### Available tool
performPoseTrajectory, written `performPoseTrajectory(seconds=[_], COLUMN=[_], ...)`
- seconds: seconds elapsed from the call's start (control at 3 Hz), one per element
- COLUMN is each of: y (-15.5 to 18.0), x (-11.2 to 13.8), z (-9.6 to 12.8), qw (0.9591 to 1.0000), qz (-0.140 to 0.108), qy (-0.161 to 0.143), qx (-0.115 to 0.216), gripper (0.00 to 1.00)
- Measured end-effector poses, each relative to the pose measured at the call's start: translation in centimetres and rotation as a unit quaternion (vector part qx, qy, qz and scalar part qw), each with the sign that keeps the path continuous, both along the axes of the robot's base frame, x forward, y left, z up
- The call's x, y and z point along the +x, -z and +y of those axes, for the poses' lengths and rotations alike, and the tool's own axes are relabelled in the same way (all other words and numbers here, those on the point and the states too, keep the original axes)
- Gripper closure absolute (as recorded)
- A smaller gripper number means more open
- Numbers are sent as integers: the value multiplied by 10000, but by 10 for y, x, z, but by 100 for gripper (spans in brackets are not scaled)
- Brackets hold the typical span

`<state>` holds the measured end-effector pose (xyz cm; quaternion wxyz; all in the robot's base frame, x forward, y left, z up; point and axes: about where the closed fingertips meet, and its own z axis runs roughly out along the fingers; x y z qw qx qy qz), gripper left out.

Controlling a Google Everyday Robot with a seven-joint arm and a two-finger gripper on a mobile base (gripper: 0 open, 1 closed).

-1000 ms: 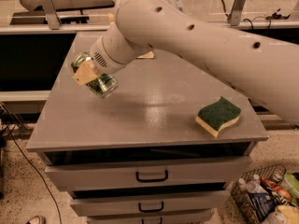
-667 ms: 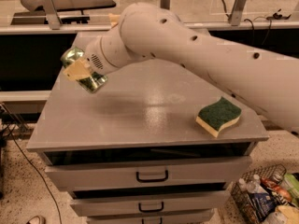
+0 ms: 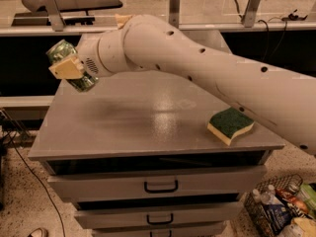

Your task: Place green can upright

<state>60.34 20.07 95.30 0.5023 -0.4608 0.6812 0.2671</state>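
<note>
Gripper [image 3: 69, 68] pinching tilted green can [image 3: 60, 51] above grey cabinet top [image 3: 148, 118], left edge (sponge [image 3: 230, 125] right).

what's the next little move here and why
Probably turn the wrist until the green can stands vertical, before any lowering. The gripper is shut on it, holding it tilted in the air near the left edge of the cabinet top, so it would likely tip over if released now. The sponge lies far to the right, out of the way.
</note>
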Motion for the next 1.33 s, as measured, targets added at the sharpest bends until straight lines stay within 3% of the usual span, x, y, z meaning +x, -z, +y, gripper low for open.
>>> performPoseTrajectory(seconds=[0.33,0.67,1.33], y=[4,2,11], x=[0,-1,10], z=[-4,3,34], qw=[9999,10000,9975], qz=[117,10,-457], qy=[39,17,-56], qx=[-76,40,527], gripper=[100,100,100])
